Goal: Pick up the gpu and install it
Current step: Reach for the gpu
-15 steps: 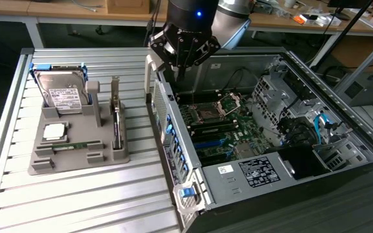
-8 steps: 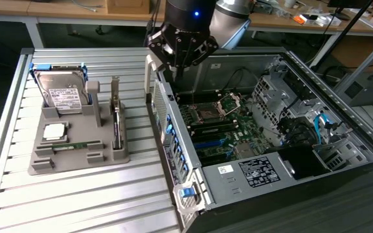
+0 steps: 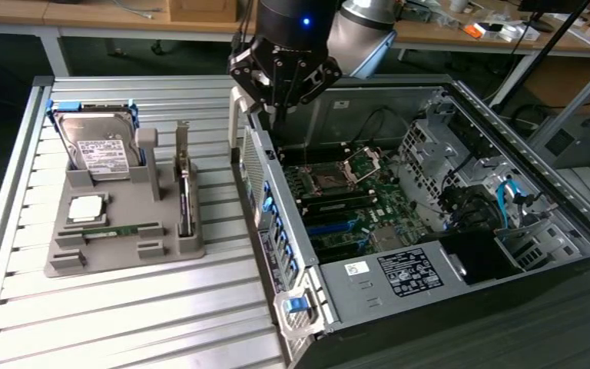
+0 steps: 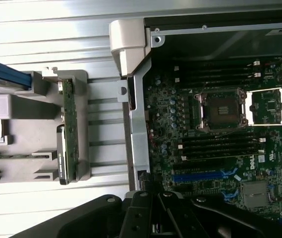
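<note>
Pickup not begun: the dark flat gpu card (image 3: 184,196) stands edgewise in the grey plastic holder (image 3: 120,257); the black hand (image 3: 280,100), closed and empty, hovers apart from that holder and likely needs opening.

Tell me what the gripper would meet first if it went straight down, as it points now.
Most likely the rear wall edge of the computer case, which lies right below the shut gripper. Depth is unclear; it might slip just inside and reach the motherboard instead.
</note>
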Motion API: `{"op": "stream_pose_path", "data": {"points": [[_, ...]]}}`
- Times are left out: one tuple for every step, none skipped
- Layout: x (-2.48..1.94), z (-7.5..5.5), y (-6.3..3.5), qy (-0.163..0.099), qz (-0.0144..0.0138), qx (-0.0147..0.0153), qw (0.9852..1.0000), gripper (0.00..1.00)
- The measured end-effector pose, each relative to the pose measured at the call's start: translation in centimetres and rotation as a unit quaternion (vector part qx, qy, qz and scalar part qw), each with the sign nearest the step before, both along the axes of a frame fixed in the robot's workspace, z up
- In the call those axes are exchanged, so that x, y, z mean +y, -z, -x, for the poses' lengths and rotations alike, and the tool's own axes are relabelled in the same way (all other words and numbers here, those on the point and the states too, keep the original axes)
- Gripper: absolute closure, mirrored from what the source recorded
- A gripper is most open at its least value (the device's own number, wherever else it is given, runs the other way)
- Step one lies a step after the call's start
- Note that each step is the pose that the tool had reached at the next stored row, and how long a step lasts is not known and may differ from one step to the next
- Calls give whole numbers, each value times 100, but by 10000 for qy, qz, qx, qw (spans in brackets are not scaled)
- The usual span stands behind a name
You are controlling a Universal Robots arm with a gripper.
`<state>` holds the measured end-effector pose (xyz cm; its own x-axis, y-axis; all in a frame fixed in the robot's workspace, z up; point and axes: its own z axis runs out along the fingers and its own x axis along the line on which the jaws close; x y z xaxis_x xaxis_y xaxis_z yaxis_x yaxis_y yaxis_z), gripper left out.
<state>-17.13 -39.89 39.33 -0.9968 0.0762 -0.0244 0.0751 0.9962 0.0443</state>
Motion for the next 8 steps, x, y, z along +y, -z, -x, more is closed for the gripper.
{"op": "stream_pose_path", "data": {"points": [[0, 3, 0, 0, 0, 0, 10000, 89], [0, 6, 0, 0, 0, 0, 10000, 89], [0, 10, 0, 0, 0, 0, 10000, 89], [0, 14, 0, 0, 0, 0, 10000, 89], [0, 18, 0, 0, 0, 0, 10000, 89], [0, 22, 0, 0, 0, 0, 10000, 89], [0, 25, 0, 0, 0, 0, 10000, 89], [0, 28, 0, 0, 0, 0, 10000, 89]]}}
